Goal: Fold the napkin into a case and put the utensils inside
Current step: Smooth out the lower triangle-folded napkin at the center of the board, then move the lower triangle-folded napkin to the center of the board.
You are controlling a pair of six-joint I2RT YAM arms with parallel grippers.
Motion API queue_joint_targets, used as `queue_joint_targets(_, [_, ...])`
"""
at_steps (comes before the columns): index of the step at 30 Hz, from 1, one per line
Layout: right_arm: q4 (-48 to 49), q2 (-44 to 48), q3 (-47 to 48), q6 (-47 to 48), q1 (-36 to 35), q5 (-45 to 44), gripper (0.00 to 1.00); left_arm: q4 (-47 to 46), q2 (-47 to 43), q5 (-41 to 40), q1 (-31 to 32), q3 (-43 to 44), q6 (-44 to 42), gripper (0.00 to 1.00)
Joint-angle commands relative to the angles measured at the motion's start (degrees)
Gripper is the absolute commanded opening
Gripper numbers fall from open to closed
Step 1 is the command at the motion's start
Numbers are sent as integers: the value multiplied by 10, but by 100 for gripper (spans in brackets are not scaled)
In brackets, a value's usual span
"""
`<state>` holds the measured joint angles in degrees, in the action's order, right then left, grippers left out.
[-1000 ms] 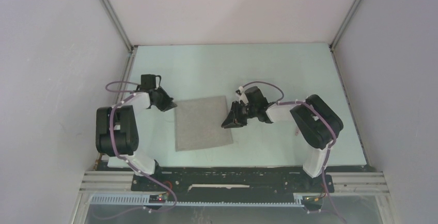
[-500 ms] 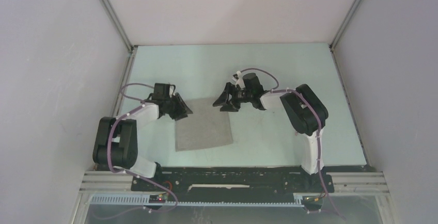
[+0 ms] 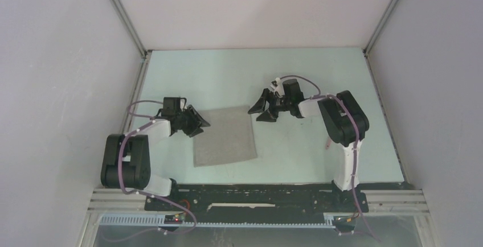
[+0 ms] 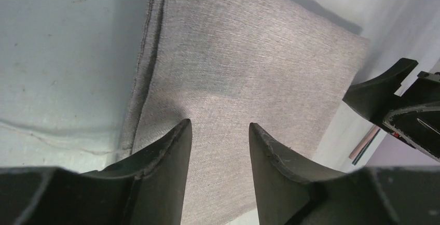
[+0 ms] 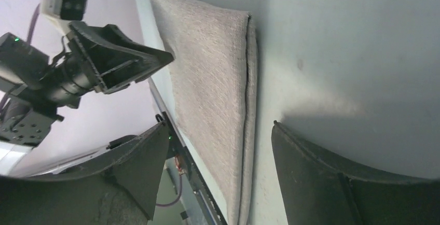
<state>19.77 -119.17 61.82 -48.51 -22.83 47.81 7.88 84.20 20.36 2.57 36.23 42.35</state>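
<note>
The taupe-grey napkin (image 3: 224, 136) lies flat on the pale table (image 3: 296, 76), and its side edge shows two layers. My left gripper (image 3: 200, 123) is open and empty, low over the napkin's far left corner. In the left wrist view the cloth (image 4: 244, 54) fills the gap ahead of the left gripper (image 4: 219, 124). My right gripper (image 3: 260, 110) is open and empty, just beyond the napkin's far right corner. In the right wrist view the napkin (image 5: 207, 64) lies ahead of the right gripper (image 5: 219, 124). The utensils (image 4: 365, 145) show as thin pink and dark handles on the table past the napkin.
The utensils lie by the right arm's base (image 3: 328, 143). White walls enclose the table on three sides. A black rail (image 3: 245, 193) runs along the near edge.
My left gripper came in from the left to the napkin's far left corner. My right gripper moved from the napkin's right edge up to its far right corner. The napkin has not moved.
</note>
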Motion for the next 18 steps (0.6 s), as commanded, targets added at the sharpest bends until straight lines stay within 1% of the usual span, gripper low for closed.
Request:
queue_joint_targets(1, [-88, 84, -8, 62, -7, -38, 81, 27, -48, 6, -4, 38, -12, 53])
queue_joint_targets(4, [-152, 118, -8, 95, -36, -60, 81, 34, -62, 30, -2, 65, -7, 56])
queue_joint_targets(5, [-200, 129, -8, 112, -52, -76, 80, 35, -70, 41, -2, 71, -6, 58])
queue_joint_targets(7, [-250, 153, -24, 138, -74, -113, 79, 40, -87, 56, 4, 84, -12, 60])
queue_joint_targets(8, [-256, 171, -43, 140, -83, -123, 79, 49, -97, 59, 10, 93, -19, 71])
queue_joint_targets(10, [-235, 213, -96, 123, -93, -125, 79, 77, -122, 58, 27, 109, -36, 75])
queue_joint_targets(14, [-205, 284, -188, 81, -116, -134, 78, 108, -166, 42, 70, 113, -60, 77])
queue_joint_targets(18, [-152, 310, -247, 33, -154, -166, 76, 150, -193, 40, 100, 129, -92, 80])
